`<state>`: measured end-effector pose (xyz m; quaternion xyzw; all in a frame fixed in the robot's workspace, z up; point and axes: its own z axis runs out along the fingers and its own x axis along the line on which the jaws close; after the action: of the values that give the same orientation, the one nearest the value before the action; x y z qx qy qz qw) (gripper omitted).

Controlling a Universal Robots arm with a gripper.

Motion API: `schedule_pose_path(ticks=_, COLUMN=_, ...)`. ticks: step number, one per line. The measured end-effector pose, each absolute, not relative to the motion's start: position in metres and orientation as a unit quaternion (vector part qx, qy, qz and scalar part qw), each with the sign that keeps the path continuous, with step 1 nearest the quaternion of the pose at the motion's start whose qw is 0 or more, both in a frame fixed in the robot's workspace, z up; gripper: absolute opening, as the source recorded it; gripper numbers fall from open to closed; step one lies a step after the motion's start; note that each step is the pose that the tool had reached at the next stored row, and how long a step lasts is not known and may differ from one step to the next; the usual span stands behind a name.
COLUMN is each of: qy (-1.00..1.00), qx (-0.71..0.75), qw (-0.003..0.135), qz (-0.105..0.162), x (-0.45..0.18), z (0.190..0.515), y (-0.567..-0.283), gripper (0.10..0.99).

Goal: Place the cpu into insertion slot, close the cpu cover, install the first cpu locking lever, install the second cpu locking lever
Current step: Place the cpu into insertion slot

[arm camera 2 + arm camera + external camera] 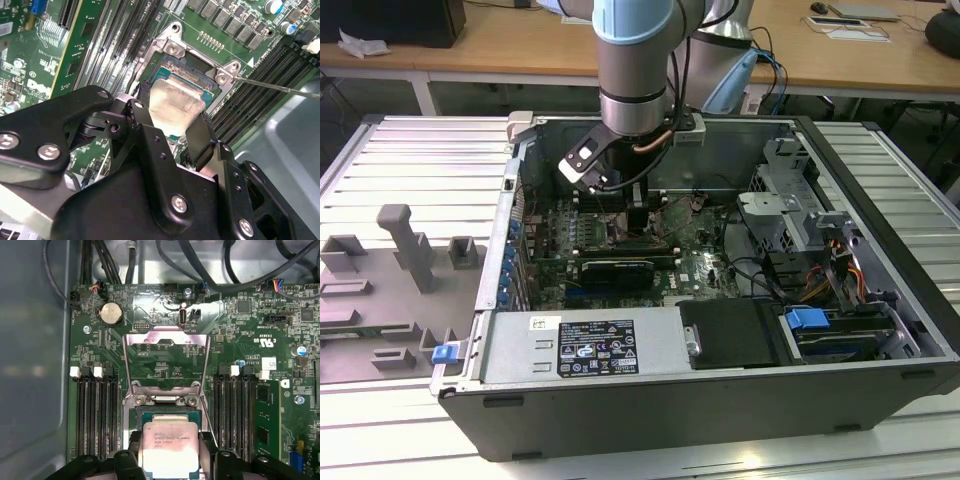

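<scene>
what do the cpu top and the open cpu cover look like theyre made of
The cpu top looks like matte brushed metal: pale silver, soft glare. The cpu cover looks like thin stamped sheet metal, shinier, reflecting pinkish light.

Cpu (170, 445) top — pale metal, satin, smooth; cpu cover (145, 337) is thin sheet metal, bright, reflective, with a pinkish sheen; insertion slot (197, 64) frame is bare bright metal with shiny screws; circuit board (240, 340) glossy green lacquer; memory slots (95, 415) black plastic, semi-matt; gripper (172, 117) housing — matt black, smooth, with bright metal screw heads; computer case (720, 410) dark grey painted metal, matt; table (420, 160) ribbed pale metal, dull; desk (520, 45) smooth light wood.
</scene>
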<state>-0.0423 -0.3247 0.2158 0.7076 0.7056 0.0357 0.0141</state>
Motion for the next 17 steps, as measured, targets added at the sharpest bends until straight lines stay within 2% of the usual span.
schedule_pose_path(ticks=17, qy=0.702, qx=0.711, qw=0.014, qz=0.036, x=-0.043, z=0.202, y=-0.321, gripper=0.533)
